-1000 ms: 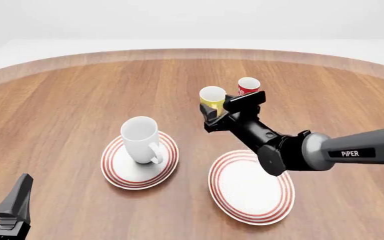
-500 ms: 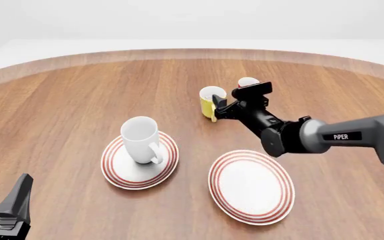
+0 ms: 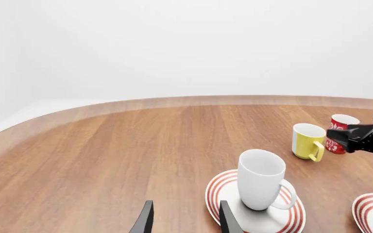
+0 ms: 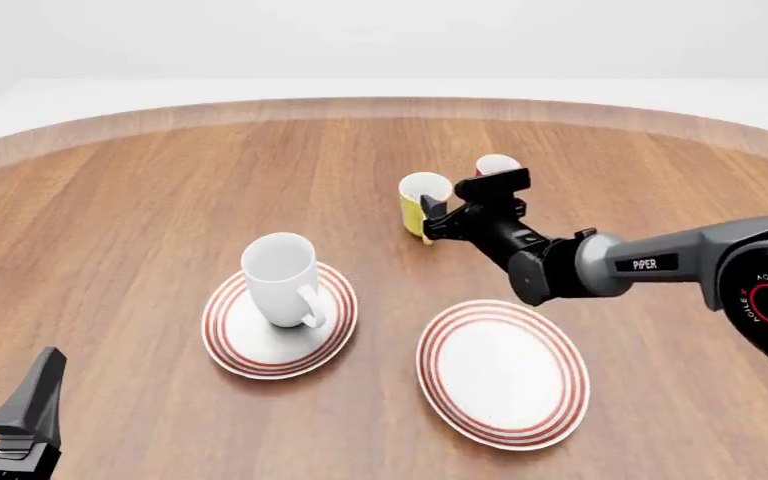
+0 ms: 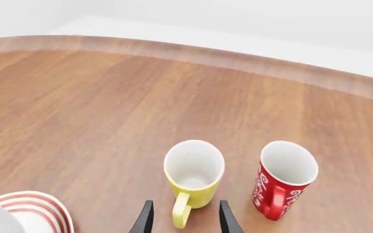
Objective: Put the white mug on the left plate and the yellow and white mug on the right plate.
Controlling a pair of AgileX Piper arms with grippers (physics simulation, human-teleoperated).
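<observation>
The white mug stands upright on the left plate, handle toward the near side. The right plate lies bare. Farther back stands the yellow and white mug, its handle turned toward my right gripper. In the right wrist view that gripper is open, its fingers on either side of the yellow and white mug's handle without closing on it. My left gripper rests open at the near left corner, holding nothing; its wrist view shows the white mug ahead of it.
A red patterned cup stands just right of the yellow mug, close to the right gripper's far finger; it also shows as the red cup in the right wrist view. The rectangular wooden table's far edge runs straight behind.
My right gripper has dropped lower and reached forward, from above and in front of the yellow mug to the level of its handle. The mugs, plates and left arm have not moved.
</observation>
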